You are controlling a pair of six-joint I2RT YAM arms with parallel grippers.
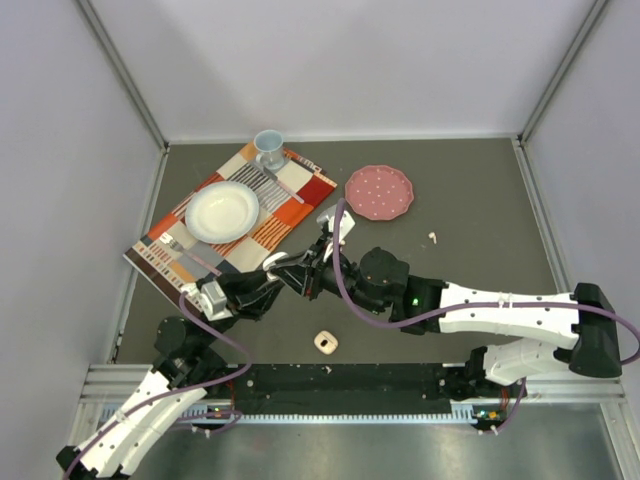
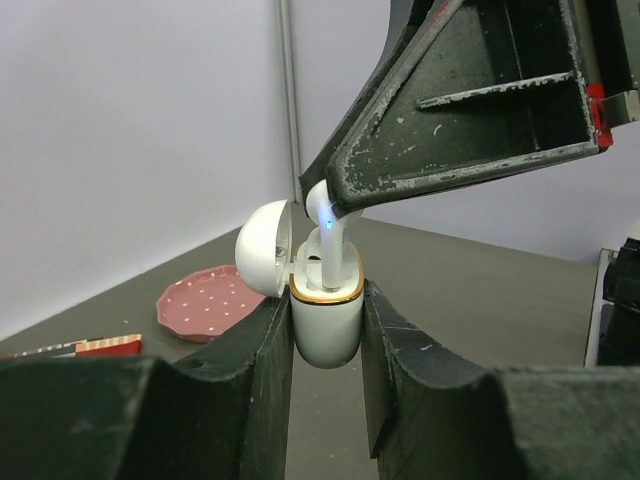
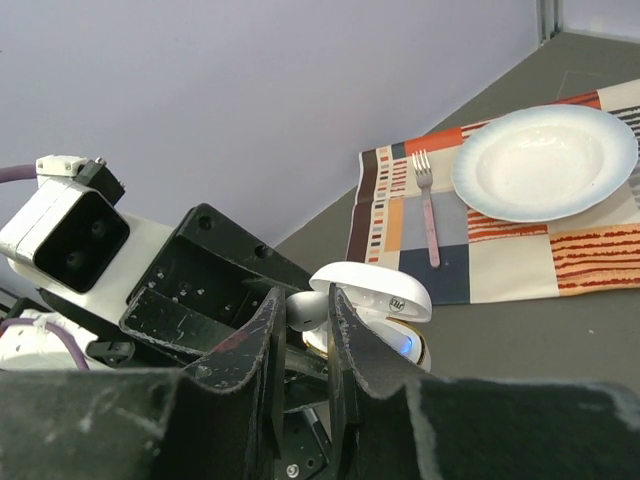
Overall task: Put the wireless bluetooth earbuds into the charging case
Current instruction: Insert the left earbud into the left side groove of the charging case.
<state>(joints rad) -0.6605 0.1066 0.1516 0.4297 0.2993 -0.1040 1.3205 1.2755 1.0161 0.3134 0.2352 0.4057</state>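
My left gripper [image 2: 325, 300] is shut on a white charging case [image 2: 325, 322] with a gold rim, held upright with its lid [image 2: 265, 248] open. My right gripper [image 3: 305, 305] is shut on a whitish earbud [image 3: 310, 310]. In the left wrist view the earbud [image 2: 322, 208] sits over the case, its stem down in a slot, with a blue light glowing on it. In the top view both grippers meet at the table's middle, left [image 1: 268, 283] and right [image 1: 300, 270]. Another earbud [image 1: 432, 238] lies loose on the table to the right.
A small beige case [image 1: 325, 342] lies near the front edge. A striped placemat [image 1: 300, 195] at the back left carries a white bowl [image 1: 222, 211], a fork [image 3: 428, 210] and a cup [image 1: 268, 148]. A pink dotted plate [image 1: 379, 191] lies behind the grippers.
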